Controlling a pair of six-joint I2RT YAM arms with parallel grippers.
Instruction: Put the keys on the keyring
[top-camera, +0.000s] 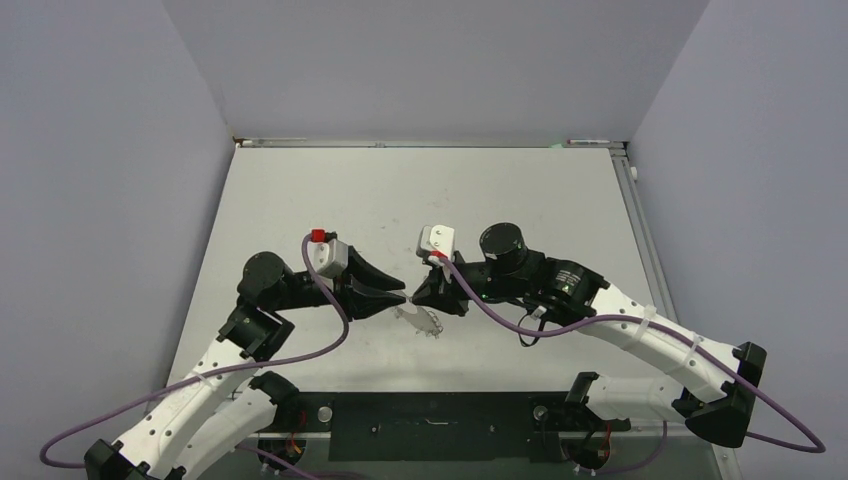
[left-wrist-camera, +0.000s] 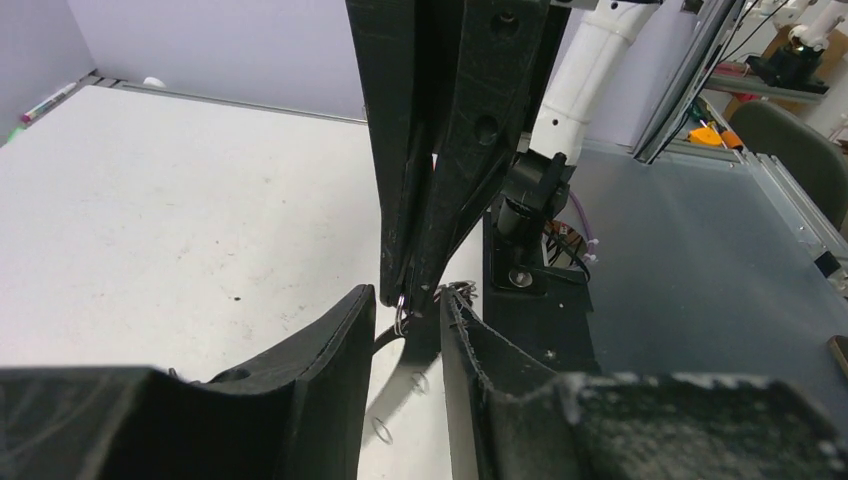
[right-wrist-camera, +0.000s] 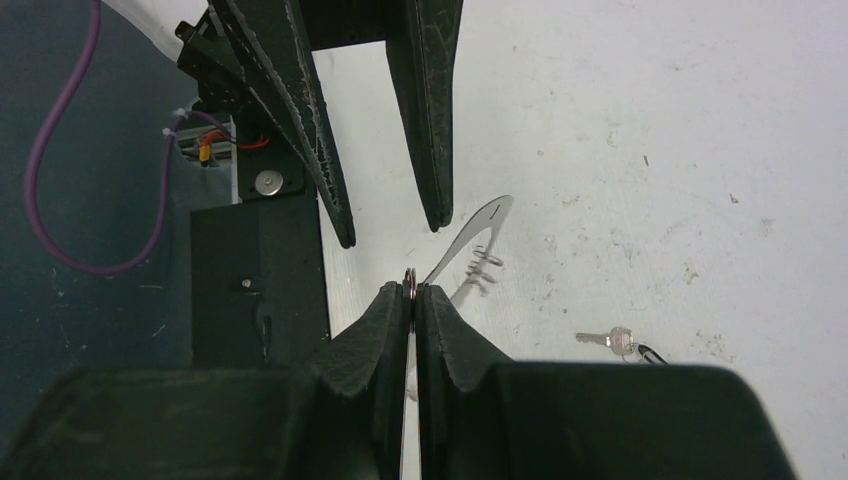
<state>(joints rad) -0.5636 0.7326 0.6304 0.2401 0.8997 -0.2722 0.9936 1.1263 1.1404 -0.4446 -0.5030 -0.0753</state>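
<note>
Pale grey walls (top-camera: 420, 60) are seen enclosing a white, lightly scuffed tabletop (top-camera: 520, 190) on 3 sides. Above its near middle the black left gripper (right-wrist-camera: 392, 232) is held partly open, its 2 fingers set apart with nothing grasped between them, their tips just beside the black right gripper (right-wrist-camera: 412, 290). The right jaws are clamped tight on the rim of the thin silver wire keyring (right-wrist-camera: 490, 212), which slants out from them with small silver loops (right-wrist-camera: 485, 262) strung along it. The tiny silver key (right-wrist-camera: 610, 340) is seen lying flat on the tabletop, near the keyring but apart from it.
</note>
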